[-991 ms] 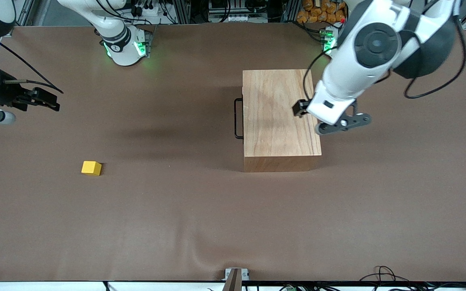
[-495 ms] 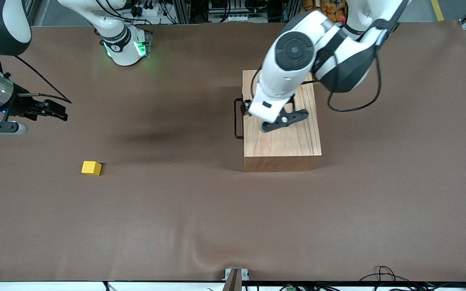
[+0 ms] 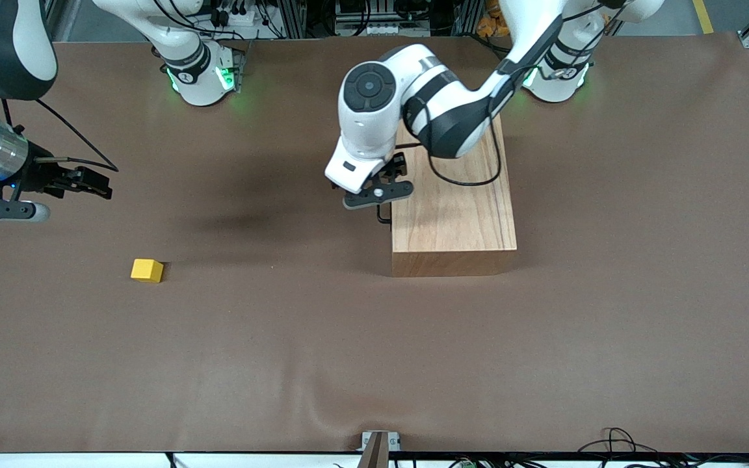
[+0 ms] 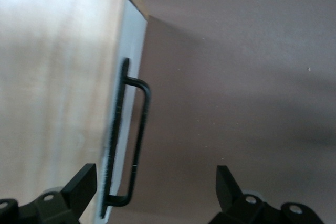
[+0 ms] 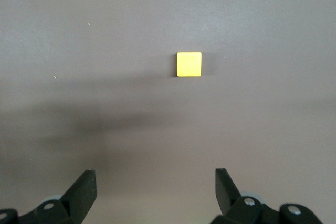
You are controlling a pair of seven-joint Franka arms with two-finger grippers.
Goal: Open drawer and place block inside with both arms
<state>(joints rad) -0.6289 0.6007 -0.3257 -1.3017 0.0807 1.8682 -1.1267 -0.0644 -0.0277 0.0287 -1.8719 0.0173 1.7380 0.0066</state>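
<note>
Both arms have glossy white shells with dark grey joint bands and round dark grey caps. Black cables loop alongside the links. Bases carry green lights. Each end effector is black with wedge-shaped fingers and small silver screws; right end effector identical.

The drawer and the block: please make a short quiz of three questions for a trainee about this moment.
1. True or false: the drawer is shut.
2. Which gripper is over the handle? A) left gripper B) right gripper
3. Fill in: the block lies on the ____, held by no gripper.

Key: 1 true; 2 A; 3 table.
</note>
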